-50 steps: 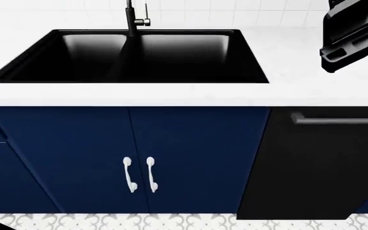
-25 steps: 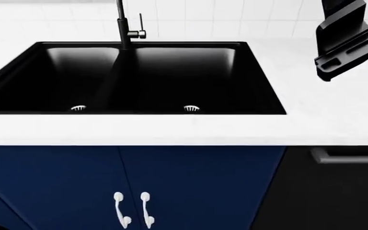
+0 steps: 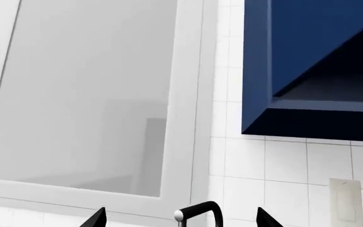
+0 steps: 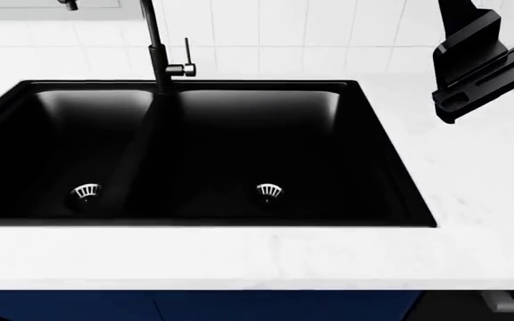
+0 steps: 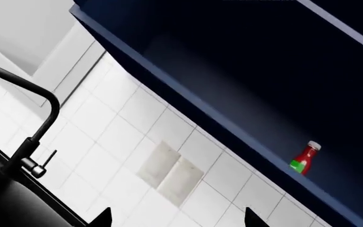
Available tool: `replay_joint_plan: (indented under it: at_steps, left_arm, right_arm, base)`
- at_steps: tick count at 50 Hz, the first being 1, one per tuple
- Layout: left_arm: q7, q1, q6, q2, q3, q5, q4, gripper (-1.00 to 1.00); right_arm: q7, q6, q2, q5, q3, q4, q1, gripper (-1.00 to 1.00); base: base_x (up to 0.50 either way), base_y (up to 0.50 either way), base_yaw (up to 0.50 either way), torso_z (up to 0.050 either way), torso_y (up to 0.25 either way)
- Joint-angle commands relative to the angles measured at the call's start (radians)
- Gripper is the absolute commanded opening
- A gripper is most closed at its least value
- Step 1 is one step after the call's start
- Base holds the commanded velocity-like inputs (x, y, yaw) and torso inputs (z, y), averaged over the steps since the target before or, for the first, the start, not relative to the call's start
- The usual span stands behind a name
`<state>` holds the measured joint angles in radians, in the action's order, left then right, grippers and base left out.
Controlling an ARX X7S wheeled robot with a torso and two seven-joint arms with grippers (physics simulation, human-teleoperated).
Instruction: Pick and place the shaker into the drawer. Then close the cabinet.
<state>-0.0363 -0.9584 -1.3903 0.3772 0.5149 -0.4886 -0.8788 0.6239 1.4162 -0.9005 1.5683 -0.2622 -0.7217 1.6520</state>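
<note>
The shaker and the drawer are out of view in every frame. Of the cabinet I see only a thin navy-blue strip (image 4: pixel 239 306) under the white counter's front edge. My left gripper (image 3: pixel 181 220) is open; just its two black fingertips (image 3: pixel 97 218) show, pointing at the window, the tiled wall and the faucet's top. My right gripper (image 5: pixel 176 219) is also open, with nothing between its fingertips (image 5: pixel 252 217), and faces the tiled wall. The right arm (image 4: pixel 478 60) hangs above the counter to the right of the sink.
A black double sink (image 4: pixel 195 154) with a black faucet (image 4: pixel 157 47) fills the white counter (image 4: pixel 471 200). A navy wall cupboard (image 5: pixel 245 71) hangs over the tiles. A small red bottle (image 5: pixel 306 159) with a green label stands inside it. A black panel's corner (image 4: pixel 507 304) shows low right.
The head view has swung upward: the sink slid down the frame, and the navy doors with white handles dropped out of sight. The right arm keeps its place at the upper right.
</note>
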Motion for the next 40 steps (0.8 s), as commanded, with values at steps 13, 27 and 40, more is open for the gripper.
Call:
replay_joint_plan:
  at_steps: [13,27,40]
  left_arm:
    - [0.023,-0.048,0.017,-0.042,0.031,-0.023,0.098,1.00]
    - [-0.075,-0.113,0.038,0.006,-0.058,0.056,0.162,1.00]
    - [-0.112,-0.921,-0.153,-0.114,-0.243,-0.069,0.294,1.00]
  right_arm:
    - [-0.012,-0.039,-0.011,0.002,-0.005,0.001,-0.005,1.00]
    - [0.300,-0.089,-0.051,0.199,-0.044,0.144,-0.013,1.00]
    - [0.368,-0.015,-0.047,0.240,-0.153,0.211,0.070,1.00]
  base:
    - [0.50,0.00,0.00,0.000,0.002]
    - [0.07,0.00,0.00,0.000,0.001]
    - [0.00,0.00,0.00,0.000,0.000]
